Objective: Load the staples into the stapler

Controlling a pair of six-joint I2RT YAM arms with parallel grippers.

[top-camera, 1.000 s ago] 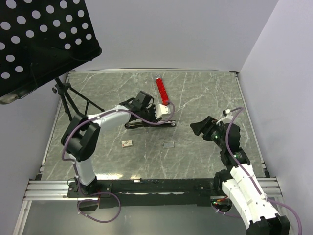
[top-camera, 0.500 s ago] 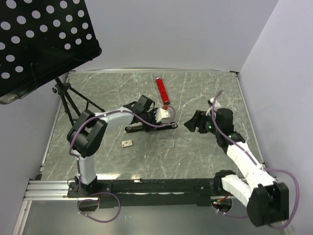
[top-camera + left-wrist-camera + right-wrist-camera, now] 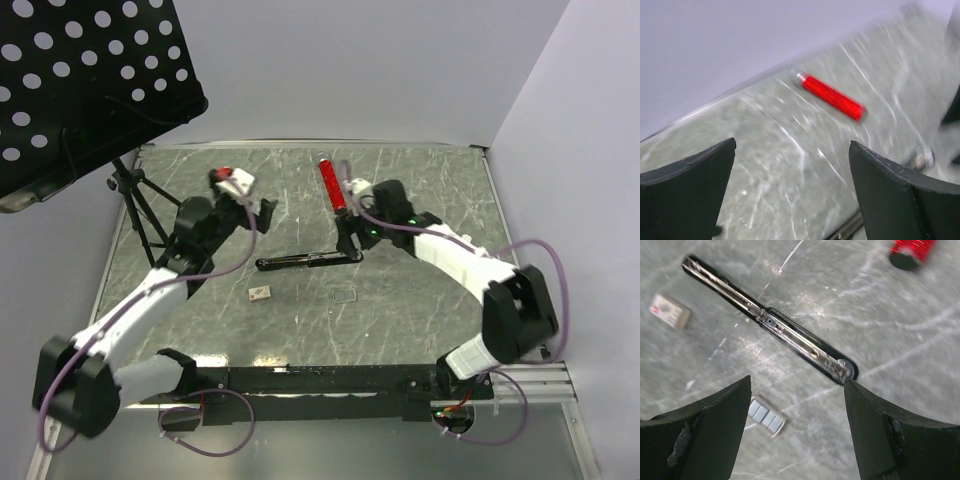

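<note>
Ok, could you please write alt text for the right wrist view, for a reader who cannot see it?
The open, empty right gripper looks down on the black stapler, opened flat on the grey marble table. The small silver staples lie loose beside it, not touching. A beige box piece is at left, a red tube at the top edge.
</note>
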